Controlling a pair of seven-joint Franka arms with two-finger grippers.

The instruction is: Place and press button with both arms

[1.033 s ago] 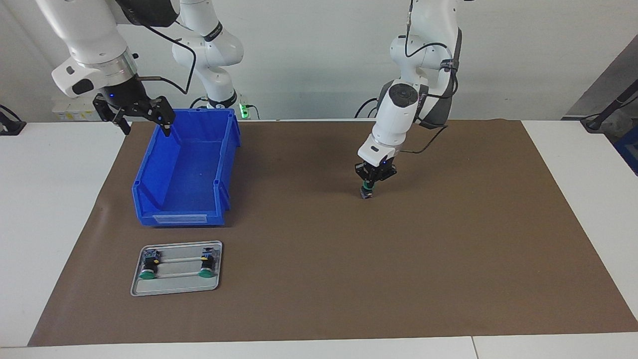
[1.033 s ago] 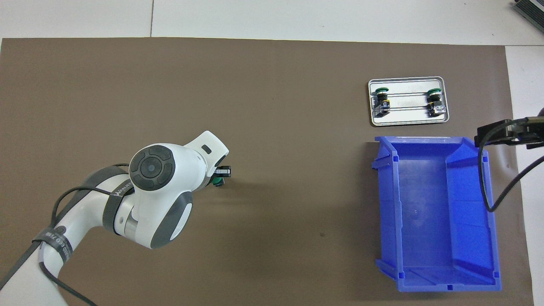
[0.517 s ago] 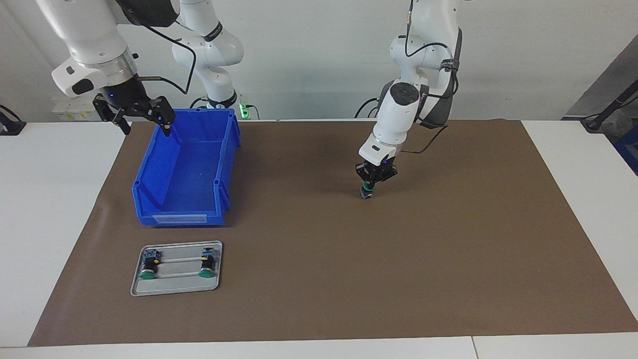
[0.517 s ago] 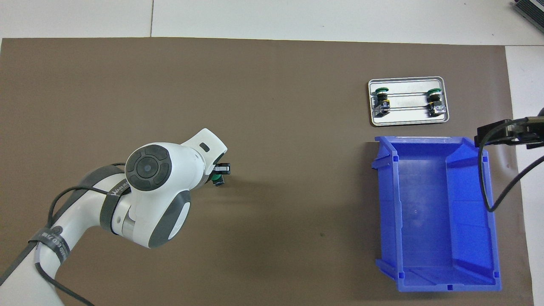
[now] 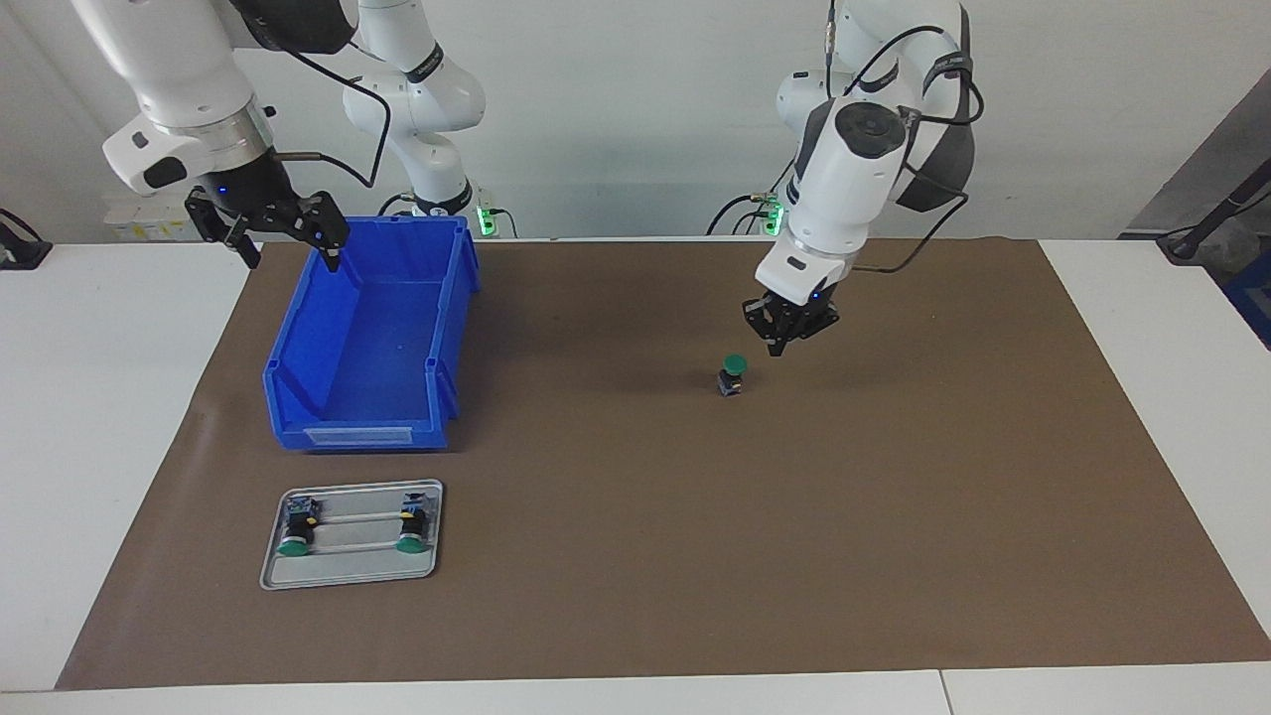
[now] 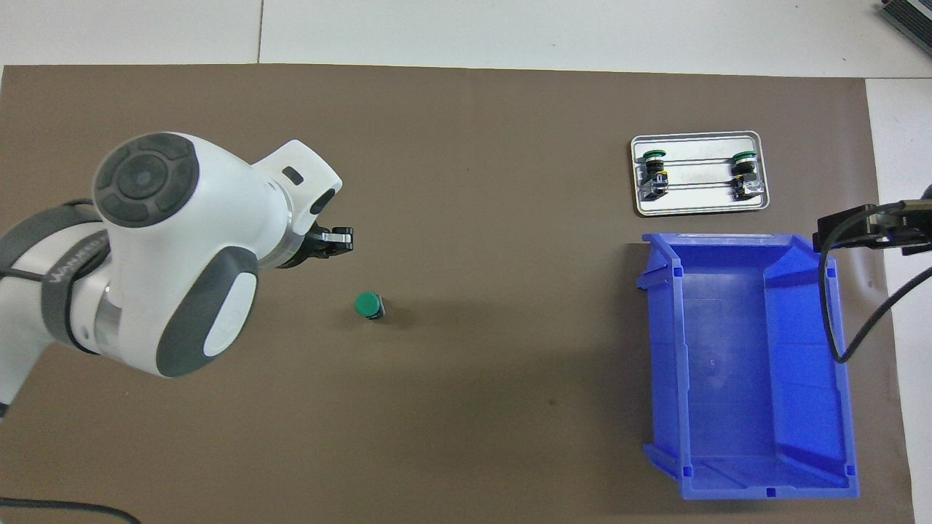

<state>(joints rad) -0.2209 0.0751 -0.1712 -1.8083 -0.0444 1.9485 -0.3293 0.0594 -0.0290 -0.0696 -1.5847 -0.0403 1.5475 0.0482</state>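
Facing view: left gripper [image 5: 777, 347] closed, empty, above upright button [image 5: 733, 374]; right gripper [image 5: 290, 238] seemingly open over bin [image 5: 369, 338]

Button [image 5: 733, 374] stands mid-mat [image 5: 894, 516]; tray [image 5: 350, 571] lies farther out than bin [image 5: 298, 397], seemingly apart.

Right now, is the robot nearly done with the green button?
Partly. One button already stands upright on the brown mat, cap up. The left tool hangs shut above it, holding nothing. The right tool waits open over the blue bin. Two buttons remain on the tray.
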